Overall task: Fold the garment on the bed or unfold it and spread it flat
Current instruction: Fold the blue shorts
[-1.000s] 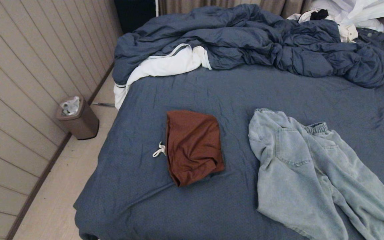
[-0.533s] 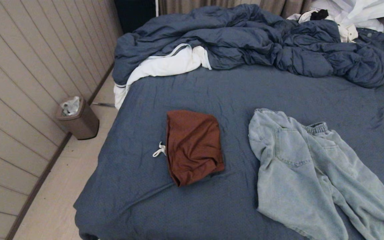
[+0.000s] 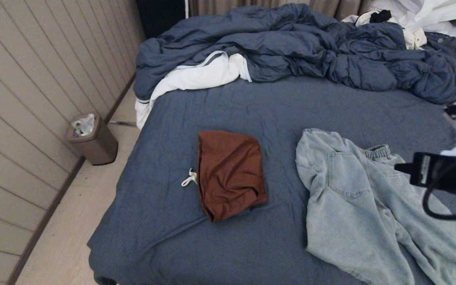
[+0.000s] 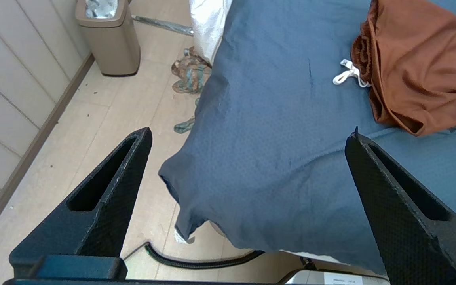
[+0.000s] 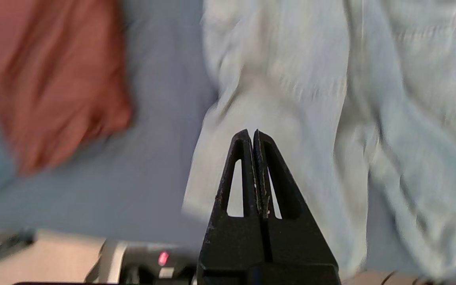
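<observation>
On the slate-blue bed [image 3: 291, 107] a pair of light-blue jeans [image 3: 354, 198] lies crumpled at the right, waistband towards the far side. Left of them rests a folded rust-brown pair of shorts [image 3: 230, 174] with a white drawstring. My right gripper [image 3: 397, 167] reaches in from the right edge above the jeans' waistband, shut with nothing in it. In the right wrist view the right gripper [image 5: 253, 132] hovers over the jeans [image 5: 291, 79], with the shorts [image 5: 54, 79] off to one side. My left gripper [image 4: 250, 132] is open and empty over the bed's near left corner [image 4: 271, 138], short of the shorts [image 4: 414, 67].
A bunched blue duvet [image 3: 311, 47] with white lining fills the bed's far side, and white clothes [image 3: 422, 16] lie at the back right. On the floor to the left are a tan bin [image 3: 93, 140] by the panelled wall and a patterned item [image 4: 190, 71].
My right arm has come into the head view from the right edge and now hangs over the jeans. The clothes have not moved.
</observation>
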